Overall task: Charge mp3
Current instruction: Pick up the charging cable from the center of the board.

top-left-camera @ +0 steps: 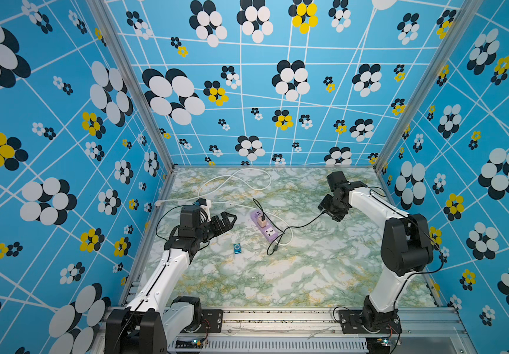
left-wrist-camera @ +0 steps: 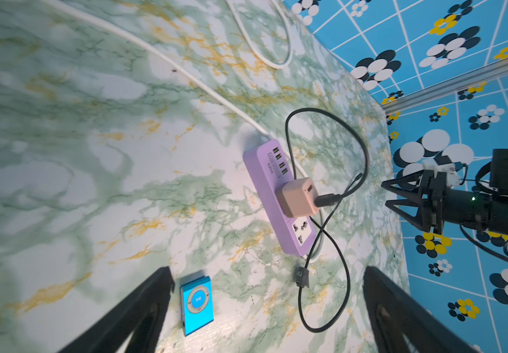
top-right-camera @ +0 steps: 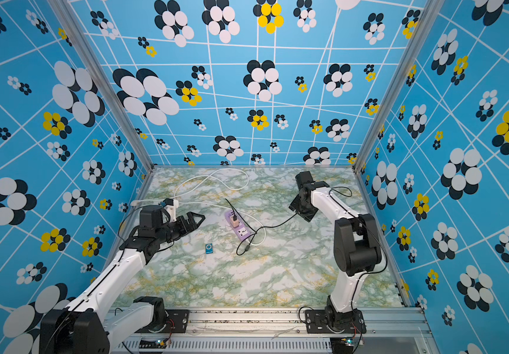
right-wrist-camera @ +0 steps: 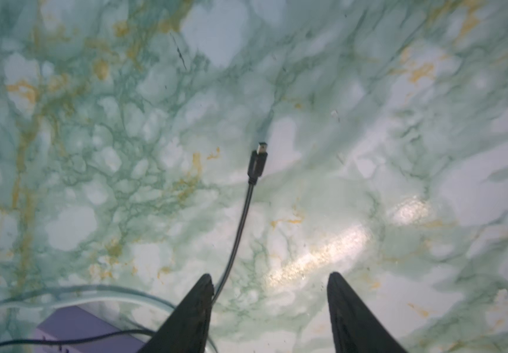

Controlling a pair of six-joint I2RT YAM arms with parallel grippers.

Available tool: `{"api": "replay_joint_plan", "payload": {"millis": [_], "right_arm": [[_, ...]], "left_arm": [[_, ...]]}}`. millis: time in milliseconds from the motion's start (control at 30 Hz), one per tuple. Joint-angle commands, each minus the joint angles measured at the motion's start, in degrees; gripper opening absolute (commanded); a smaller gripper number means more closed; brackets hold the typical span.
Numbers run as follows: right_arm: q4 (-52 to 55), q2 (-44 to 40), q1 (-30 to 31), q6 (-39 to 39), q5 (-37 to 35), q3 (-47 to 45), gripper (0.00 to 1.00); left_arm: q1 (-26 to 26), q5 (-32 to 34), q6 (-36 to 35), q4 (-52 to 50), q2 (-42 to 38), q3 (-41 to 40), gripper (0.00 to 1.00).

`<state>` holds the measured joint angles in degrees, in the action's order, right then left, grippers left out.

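1. A marbled green-and-white table (top-right-camera: pixel 277 275) carries a lilac power strip (top-right-camera: pixel 237 228) near its middle, lying aslant.
2. A pinkish charger (top-right-camera: pixel 232 219) sits plugged into the strip.
3. A black cable (top-right-camera: pixel 277 225) leaves the charger, loops at the strip's 6 o'clock and runs toward 3 o'clock.
4. The right gripper (top-right-camera: pixel 300 213) is at the strip's 3 o'clock, where the cable meets its dark outline; no grip can be made out.
5. The teal mp3 (top-right-camera: pixel 209 248) lies flat at the strip's 8 o'clock, touching nothing.
6. The left gripper (top-right-camera: pixel 198 219) is at 9 o'clock, above the mp3.
7. A white cord (top-right-camera: pixel 216 180) curls at 11 o'clock.
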<state>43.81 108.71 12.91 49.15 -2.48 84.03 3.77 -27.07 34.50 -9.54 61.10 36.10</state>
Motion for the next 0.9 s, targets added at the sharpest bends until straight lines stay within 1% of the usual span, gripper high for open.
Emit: {"api": "replay_joint_plan", "payload": {"millis": [0, 100, 133, 200, 267, 400, 500, 533, 600, 633, 700, 800, 833, 867], "right_arm": [[6.7, 7.2, -0.7, 4.3, -3.8, 5.3, 0.59], [7.4, 12.7, -0.8, 4.7, -4.0, 11.2, 0.53], [7.5, 14.0, -0.9, 4.8, -3.8, 12.4, 0.52], [8.6, 17.4, -0.9, 4.7, -3.8, 15.1, 0.46], [9.6, 19.3, -0.8, 4.4, -4.1, 16.6, 0.44], [10.2, 20.8, -0.9, 3.7, -4.7, 17.5, 0.29], [9.4, 20.6, -1.0, 2.6, -4.0, 17.1, 0.06], [8.8, 19.8, -1.0, 1.9, -3.4, 16.8, 0.02], [4.5, 15.4, -1.1, -0.7, -1.8, 14.2, 0.0], [0.9, 12.0, -1.0, -2.9, -0.3, 12.1, 0.0], [-8.9, 4.6, -1.0, -10.3, 4.0, 7.2, 0.0], [-29.3, -8.1, -0.3, -29.5, 24.0, -3.2, 0.0], [-33.1, -11.5, 0.5, -36.1, 29.0, -5.5, 0.0], [-35.0, -15.1, 2.0, -44.5, 31.4, -7.5, 0.0]], "left_arm": [[0.4, 3.4, 0.6, -4.6, -2.0, -0.9, 1.0], [0.5, 3.3, 2.9, -2.6, -4.0, -2.9, 1.0], [0.6, 3.4, 3.1, -2.3, -4.6, -3.3, 1.0], [0.8, 3.5, 3.0, -2.4, -5.3, -3.7, 1.0], [0.8, 3.4, 2.3, -3.8, -5.6, -3.4, 1.0], [1.0, 3.4, 1.4, -7.0, -6.2, -2.5, 1.0], [1.3, 2.7, 2.5, -7.2, -6.6, -2.5, 1.0], [1.5, 2.1, 2.8, -7.0, -6.6, -2.2, 1.0], [2.7, -0.4, 2.4, -5.8, -6.5, -0.9, 1.0], [3.5, -1.9, 1.5, -4.8, -6.5, 0.0, 1.0], [6.2, -4.8, -0.8, -1.4, -6.5, 2.4, 1.0], [10.6, -5.7, -5.3, 5.5, -6.5, 6.9, 0.99], [11.9, -5.3, -7.1, 7.9, -6.4, 8.3, 0.99], [13.4, -5.0, -9.9, 10.9, -6.2, 9.5, 0.99]]}}
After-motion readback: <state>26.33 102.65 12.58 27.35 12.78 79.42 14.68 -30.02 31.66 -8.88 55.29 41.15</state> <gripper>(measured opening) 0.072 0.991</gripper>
